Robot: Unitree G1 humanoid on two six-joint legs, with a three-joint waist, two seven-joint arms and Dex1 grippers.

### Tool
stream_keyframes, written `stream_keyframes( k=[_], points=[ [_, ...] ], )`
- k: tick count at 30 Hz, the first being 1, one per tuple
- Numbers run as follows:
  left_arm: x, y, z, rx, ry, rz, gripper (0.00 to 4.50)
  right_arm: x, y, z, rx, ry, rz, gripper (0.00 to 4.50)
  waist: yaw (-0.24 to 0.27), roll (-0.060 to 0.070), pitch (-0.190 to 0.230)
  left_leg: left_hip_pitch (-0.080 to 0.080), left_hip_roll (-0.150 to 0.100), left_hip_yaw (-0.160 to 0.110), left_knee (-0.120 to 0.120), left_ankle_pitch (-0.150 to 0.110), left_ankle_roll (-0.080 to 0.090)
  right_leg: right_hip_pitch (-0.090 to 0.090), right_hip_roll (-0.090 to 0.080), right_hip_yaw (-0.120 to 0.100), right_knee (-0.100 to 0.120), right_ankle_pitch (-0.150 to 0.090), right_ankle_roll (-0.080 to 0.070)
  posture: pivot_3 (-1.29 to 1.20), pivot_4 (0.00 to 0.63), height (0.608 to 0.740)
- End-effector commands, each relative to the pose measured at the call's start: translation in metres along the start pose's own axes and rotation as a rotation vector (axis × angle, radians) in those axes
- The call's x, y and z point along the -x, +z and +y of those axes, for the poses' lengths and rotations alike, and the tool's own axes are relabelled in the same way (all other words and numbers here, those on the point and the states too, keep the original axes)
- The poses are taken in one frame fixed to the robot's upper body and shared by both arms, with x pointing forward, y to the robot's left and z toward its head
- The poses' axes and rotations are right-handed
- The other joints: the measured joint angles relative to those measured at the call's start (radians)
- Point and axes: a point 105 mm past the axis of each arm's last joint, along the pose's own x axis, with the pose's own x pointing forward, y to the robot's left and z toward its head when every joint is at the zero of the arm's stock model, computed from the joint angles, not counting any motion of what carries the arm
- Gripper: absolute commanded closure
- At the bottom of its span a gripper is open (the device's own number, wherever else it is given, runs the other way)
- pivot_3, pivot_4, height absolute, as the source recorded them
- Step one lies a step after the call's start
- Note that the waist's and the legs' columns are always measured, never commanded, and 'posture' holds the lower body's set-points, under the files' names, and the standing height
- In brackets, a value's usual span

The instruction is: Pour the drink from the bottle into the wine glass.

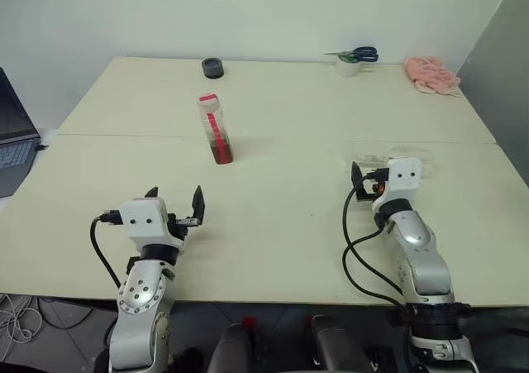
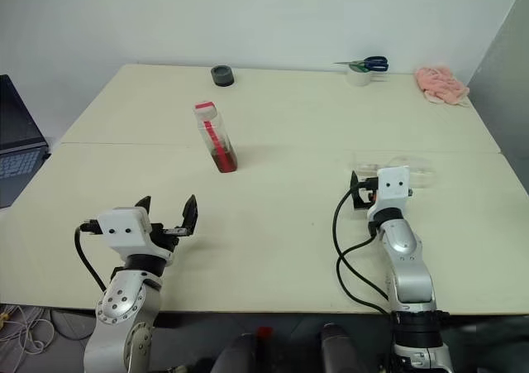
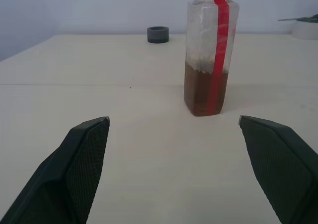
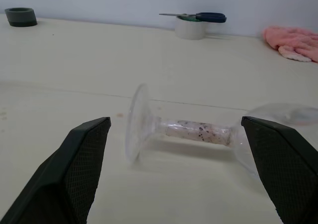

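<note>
Left pincer open, capped bottle upright ahead of it, right pincer open (empty), wine glass lying sideways just ahead on table

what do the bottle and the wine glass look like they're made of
Bottle: probably clear plastic; the table shows through its walls above the brown drink.
Wine glass, lying on its side: colourless and see-through with bright rim glints; glass or clear plastic, I can't tell which.

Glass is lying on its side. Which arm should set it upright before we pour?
Right, probably. The wine glass lies on its side just ahead of the open right gripper, foot to the left. The left gripper, also open, faces the upright bottle instead.
</note>
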Motion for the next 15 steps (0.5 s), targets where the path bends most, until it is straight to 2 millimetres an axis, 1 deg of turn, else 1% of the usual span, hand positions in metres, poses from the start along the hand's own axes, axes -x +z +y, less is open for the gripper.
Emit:
stream_keyframes(
  k=[1, 5, 10, 13, 15],
  points=[
    [-0.001, 0.012, -0.005, -0.003, -0.009, -0.049, 0.03, 0.002, 0.017, -0.003, 0.016, -0.015, -0.062, 0.0, 0.0, 0.0, 0.0, 0.0, 0.0, 0.0, 0.0, 0.0, 0.0, 0.0, 0.0, 0.0, 0.0, 0.0, 0.0, 0.0, 0.15, 0.74],
    [0.0, 0.012, -0.006, 0.025, -0.013, -0.054, 0.03, 0.002, 0.016, -0.002, 0.015, -0.011, -0.062, 0.0, 0.0, 0.0, 0.0, 0.0, 0.0, 0.0, 0.0, 0.0, 0.0, 0.0, 0.0, 0.0, 0.0, 0.0, 0.0, 0.0, 0.15, 0.74],
    [-0.001, 0.01, -0.008, 0.017, -0.014, -0.05, 0.03, 0.002, 0.015, -0.001, 0.014, -0.005, -0.062, 0.0, 0.0, 0.0, 0.0, 0.0, 0.0, 0.0, 0.0, 0.0, 0.0, 0.0, 0.0, 0.0, 0.0, 0.0, 0.0, 0.0, 0.15, 0.74],
    [-0.01, 0.012, -0.013, -0.013, -0.014, -0.064, 0.03, -0.002, 0.035, 0.026, 0.062, 0.155, -0.16, 0.0, 0.0, 0.0, 0.0, 0.0, 0.0, 0.0, 0.0, 0.0, 0.0, 0.0, 0.0, 0.0, 0.0, 0.0, 0.0, 0.0, 0.15, 0.74],
    [-0.024, 0.014, -0.016, -0.013, 0.017, -0.065, 0.03, -0.008, 0.053, 0.05, 0.044, 0.298, -0.221, 0.0, -0.001, 0.0, 0.0, 0.0, 0.0, 0.0, 0.0, 0.0, 0.0, 0.0, 0.0, 0.0, 0.0, 0.0, 0.0, 0.0, 0.15, 0.74]
  ],
)
